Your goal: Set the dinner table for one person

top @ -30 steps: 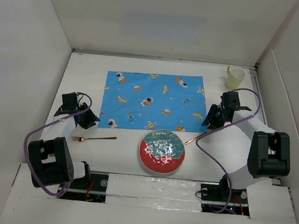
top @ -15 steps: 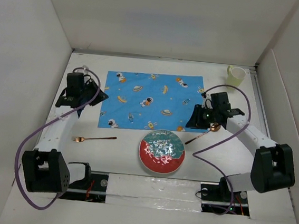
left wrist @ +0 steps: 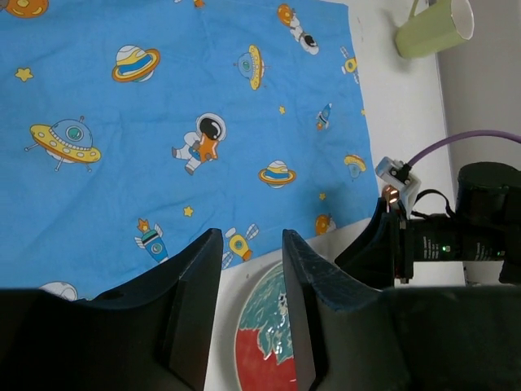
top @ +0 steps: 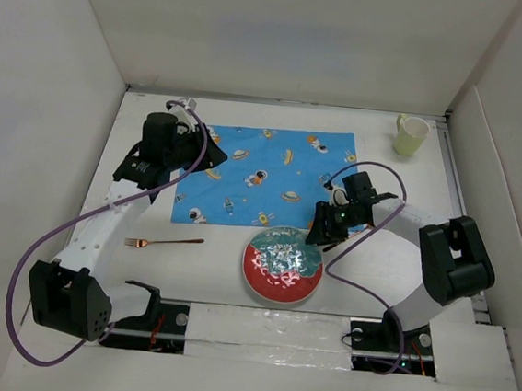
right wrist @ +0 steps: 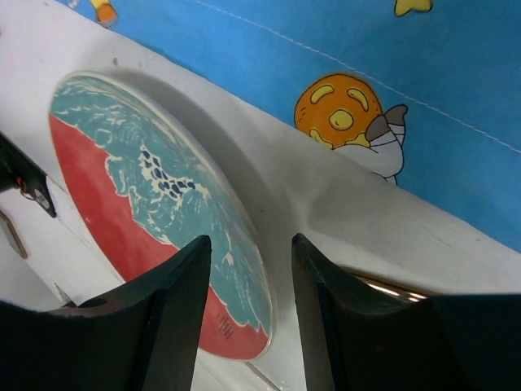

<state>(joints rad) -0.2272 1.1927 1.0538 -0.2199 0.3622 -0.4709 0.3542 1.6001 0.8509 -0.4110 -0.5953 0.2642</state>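
The table (top: 212, 269) spreads under both sets of jaws and bears everything else. The mat (top: 263, 173) lies on it, below and ahead of the left gripper (left wrist: 249, 248). That gripper's jaws stand part open and empty. Its wrist view shows the mat's near edge and a slice of plate in the gap, which the top view is too coarse to show. The plate (top: 282, 264) sits just nearer than the mat. Only the right wrist view shows the right gripper (right wrist: 244, 257) spread and gripping nothing, the plate's rim running between its jaws; whether they touch I cannot tell. The mug (top: 411, 134) stands well beyond the right jaws. The fork (top: 164, 241), seen from above only, lies well behind the left jaws. A copper glint (right wrist: 389, 287) shows outside the right jaws, too little to name.
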